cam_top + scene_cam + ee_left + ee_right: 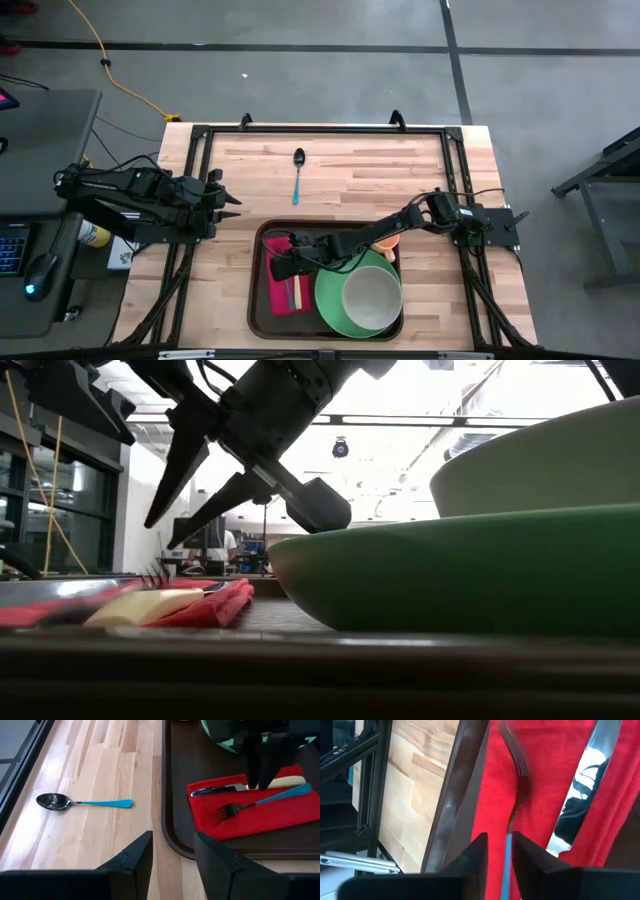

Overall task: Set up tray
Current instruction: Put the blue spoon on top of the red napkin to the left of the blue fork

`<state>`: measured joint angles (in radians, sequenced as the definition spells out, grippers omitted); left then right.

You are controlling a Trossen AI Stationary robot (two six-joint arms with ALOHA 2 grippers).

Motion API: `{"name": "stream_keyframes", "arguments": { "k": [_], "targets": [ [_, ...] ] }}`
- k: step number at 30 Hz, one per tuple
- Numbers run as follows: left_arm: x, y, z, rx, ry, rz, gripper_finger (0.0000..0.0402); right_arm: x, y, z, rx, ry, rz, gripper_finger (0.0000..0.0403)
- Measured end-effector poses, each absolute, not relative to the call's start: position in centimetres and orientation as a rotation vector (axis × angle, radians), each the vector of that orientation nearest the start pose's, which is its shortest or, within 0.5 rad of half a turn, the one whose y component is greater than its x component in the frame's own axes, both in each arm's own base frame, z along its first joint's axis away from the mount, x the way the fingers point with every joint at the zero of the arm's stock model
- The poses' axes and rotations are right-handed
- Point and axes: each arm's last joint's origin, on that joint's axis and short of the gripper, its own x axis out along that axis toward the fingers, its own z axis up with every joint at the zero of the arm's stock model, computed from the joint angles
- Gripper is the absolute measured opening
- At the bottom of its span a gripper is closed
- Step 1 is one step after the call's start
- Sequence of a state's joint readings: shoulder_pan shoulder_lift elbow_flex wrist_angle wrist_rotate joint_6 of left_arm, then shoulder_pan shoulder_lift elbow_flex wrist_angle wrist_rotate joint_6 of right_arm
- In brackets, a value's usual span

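Right tool (496, 851), fingers slightly spread astride the blue fork handle (508, 865) on the red napkin (260, 812), should part fully, then lift straight up, sparing the adjacent knife (580, 795).

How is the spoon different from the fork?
The spoon lies alone on the bare wooden table; the fork lies on the red napkin inside the tray. The spoon ends in a round bowl, the fork in prongs. Nothing is near the spoon, while the right pincer hangs just over the fork. Both have blue handles and shiny metal heads.
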<state>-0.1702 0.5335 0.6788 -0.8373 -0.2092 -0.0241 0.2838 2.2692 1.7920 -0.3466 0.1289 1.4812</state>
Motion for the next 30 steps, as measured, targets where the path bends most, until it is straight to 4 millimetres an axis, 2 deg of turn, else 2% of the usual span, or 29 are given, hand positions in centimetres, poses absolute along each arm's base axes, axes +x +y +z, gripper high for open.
{"name": "stream_keyframes", "arguments": {
  "k": [6, 10, 14, 17, 22, 30],
  "targets": [
    [10.0, -1.1, 27.2, 0.101, 0.672, 0.045, 0.0172, 48.5, 12.6, 18.0, 1.218, 0.713, -0.455, 0.0108],
    [10.0, -1.2, 27.2, 0.093, 0.673, 0.028, 0.0172, 48.6, 10.7, 19.9, 1.164, 0.653, -0.449, 0.0114],
    [10.1, -1.2, 27.2, 0.091, 0.667, 0.028, 0.0172, 48.3, 7.7, 22.3, 1.076, 0.603, -0.478, 0.0113],
    [10.2, -1.2, 27.3, 0.089, 0.651, 0.028, 0.0172, 48.0, 4.9, 23.3, 1.007, 0.605, -0.51, 0.0114],
    [10.2, -1.2, 27.4, 0.088, 0.647, 0.028, 0.0172, 47.9, 0.3, 23.8, 0.931, 0.62, -0.521, 0.0115],
    [10.2, -1.2, 27.4, 0.109, 0.647, 0.024, 0.0172, 47.6, -5.9, 23.8, 0.807, 0.648, -0.497, 0.0115]
  ]
}}
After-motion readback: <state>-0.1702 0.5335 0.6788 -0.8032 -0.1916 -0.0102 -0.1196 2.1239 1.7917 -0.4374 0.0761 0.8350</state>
